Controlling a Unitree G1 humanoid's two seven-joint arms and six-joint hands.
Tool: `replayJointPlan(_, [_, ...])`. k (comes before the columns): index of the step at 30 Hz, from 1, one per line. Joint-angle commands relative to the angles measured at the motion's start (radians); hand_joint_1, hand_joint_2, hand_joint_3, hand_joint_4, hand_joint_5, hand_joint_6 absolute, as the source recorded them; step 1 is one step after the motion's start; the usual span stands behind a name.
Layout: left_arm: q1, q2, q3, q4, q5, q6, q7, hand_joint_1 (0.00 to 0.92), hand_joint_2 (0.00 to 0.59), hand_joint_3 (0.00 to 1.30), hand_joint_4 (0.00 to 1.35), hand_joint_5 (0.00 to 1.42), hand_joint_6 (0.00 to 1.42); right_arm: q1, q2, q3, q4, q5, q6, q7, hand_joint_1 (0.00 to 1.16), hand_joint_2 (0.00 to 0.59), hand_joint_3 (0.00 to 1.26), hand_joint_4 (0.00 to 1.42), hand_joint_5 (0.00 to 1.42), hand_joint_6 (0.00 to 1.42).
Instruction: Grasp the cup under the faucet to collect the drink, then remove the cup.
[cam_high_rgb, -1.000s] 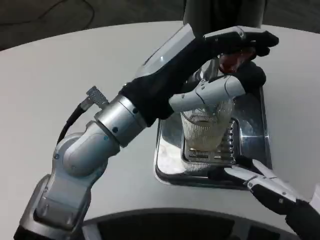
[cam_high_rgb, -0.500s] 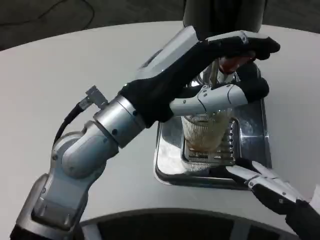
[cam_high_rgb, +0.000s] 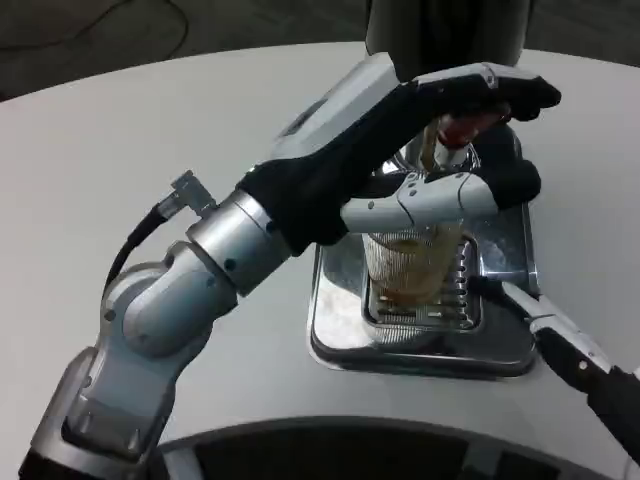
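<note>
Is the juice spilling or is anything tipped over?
Nothing looks wrong. The cup stands upright on the grate of the metal drip tray, partly filled with amber drink, right under the faucet. I see no puddle on the white table. The left hand is at the faucet.

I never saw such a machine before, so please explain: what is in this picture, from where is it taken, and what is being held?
A camera on the robot's head looks down at a white table. The silver arm on the picture's left ends in its left robot hand. That hand reaches over a ribbed clear cup; whether it grips the cup I cannot tell. The cup stands on a metal drip tray, under a faucet with a red handle. Brownish drink is in the cup. The right robot hand sits at the tray's right edge, holding nothing.
</note>
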Motion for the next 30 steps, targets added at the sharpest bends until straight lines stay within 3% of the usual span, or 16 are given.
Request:
replayJointPlan(1, [0.021,0.014,-0.021,-0.013,0.009,-0.013,-0.028,0.000,0.091,0.33,0.30,0.30,0.18,-0.030,0.031,0.031,0.057,-0.001,0.019,-0.041,0.85,0.233,0.06,0.04,0.00,0.03])
replayJointPlan(6, [0.026,0.014,-0.021,-0.017,0.011,-0.013,-0.027,0.000,0.091,0.33,0.30,0.30,0.18,-0.060,0.054,0.054,0.114,0.005,0.023,-0.072,0.85,0.224,0.05,0.03,0.00,0.03])
replayJointPlan(17, [0.031,0.015,-0.021,-0.026,0.016,-0.009,-0.024,0.000,0.091,0.34,0.30,0.30,0.18,-0.150,0.110,0.099,0.320,0.018,-0.045,-0.180,0.84,0.209,0.04,0.03,0.00,0.06])
replayJointPlan(30, [0.032,0.020,-0.026,-0.023,0.029,-0.014,-0.022,0.000,0.091,0.34,0.31,0.30,0.18,-0.337,0.181,0.165,0.575,-0.030,-0.085,-0.331,0.84,0.196,0.03,0.02,0.00,0.08])
